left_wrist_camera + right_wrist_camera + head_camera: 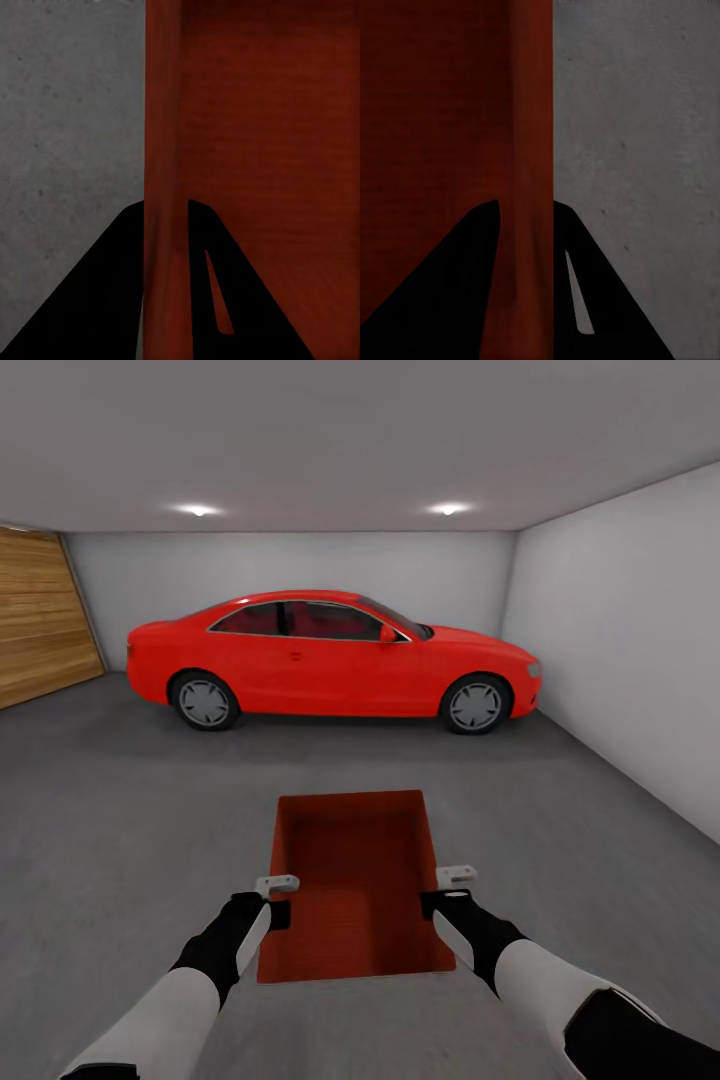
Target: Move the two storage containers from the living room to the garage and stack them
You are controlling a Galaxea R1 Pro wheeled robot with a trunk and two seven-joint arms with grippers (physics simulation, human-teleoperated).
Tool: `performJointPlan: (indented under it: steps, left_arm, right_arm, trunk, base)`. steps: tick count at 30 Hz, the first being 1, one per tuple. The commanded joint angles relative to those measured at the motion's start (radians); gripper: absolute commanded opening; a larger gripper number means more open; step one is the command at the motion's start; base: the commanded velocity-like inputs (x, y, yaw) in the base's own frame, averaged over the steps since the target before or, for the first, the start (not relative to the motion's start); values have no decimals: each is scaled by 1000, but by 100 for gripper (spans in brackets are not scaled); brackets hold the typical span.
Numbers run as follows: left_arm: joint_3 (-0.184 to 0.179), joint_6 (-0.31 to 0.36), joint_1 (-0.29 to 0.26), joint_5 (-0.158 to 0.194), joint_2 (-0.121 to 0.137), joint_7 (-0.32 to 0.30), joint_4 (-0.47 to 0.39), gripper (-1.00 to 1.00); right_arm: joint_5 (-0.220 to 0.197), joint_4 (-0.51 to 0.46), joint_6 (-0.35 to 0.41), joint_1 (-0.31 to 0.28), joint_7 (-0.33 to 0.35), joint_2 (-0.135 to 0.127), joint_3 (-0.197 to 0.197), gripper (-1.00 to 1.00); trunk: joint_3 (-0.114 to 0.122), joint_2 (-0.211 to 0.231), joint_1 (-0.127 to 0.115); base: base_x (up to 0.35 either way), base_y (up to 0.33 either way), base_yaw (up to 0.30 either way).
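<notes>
Arms in white shells with black forearm sleeves reach forward from the near edge of the head view, one on each side of a red-orange rectangular open-topped storage container (352,880). The left tool (274,908) is closed on the container's left long wall, and the right tool (438,900) straddles its right long wall, both near the end closest to the robot. In the left wrist view, the left tool's (165,217) two black fingers (105,300) stand either side of the thin red-orange wall (163,150), one outside and one inside the bin, pressed against it. The right wrist view shows a similar grip: the right tool (526,217) straddles the wall (531,135) with its outer finger against it but a gap between the inner finger and the wall.

The container is held level between the two arms above the grey speckled concrete floor (120,840) of the garage, its long axis pointing away from the robot; whether its base touches the floor I cannot tell. Its flat bottom is bare.

Beyond it, well apart, a glossy red two-door car (335,660) stands side-on across the far part of the floor, nose toward the plain white right wall (630,650). An orange-brown wooden plank door (40,615) fills the left wall. Two round ceiling lights (197,510) glow above the car.
</notes>
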Motion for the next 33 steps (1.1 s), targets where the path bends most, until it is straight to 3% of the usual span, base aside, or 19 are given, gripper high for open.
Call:
performJointPlan:
  steps: [1,33]
  left_arm:
    - [9,10,0,-24,1,10,0,-100]
    - [8,10,0,-24,1,10,-1,-100]
  right_arm:
    - [31,-4,-1,-2,-35,-8,-23,-100]
    - [31,-4,-1,-2,-35,-8,-23,-100]
  trunk:
    - [-2,-2,1]
    - [-2,-2,1]
  base:
    - [321,0,0]
    - [322,0,0]
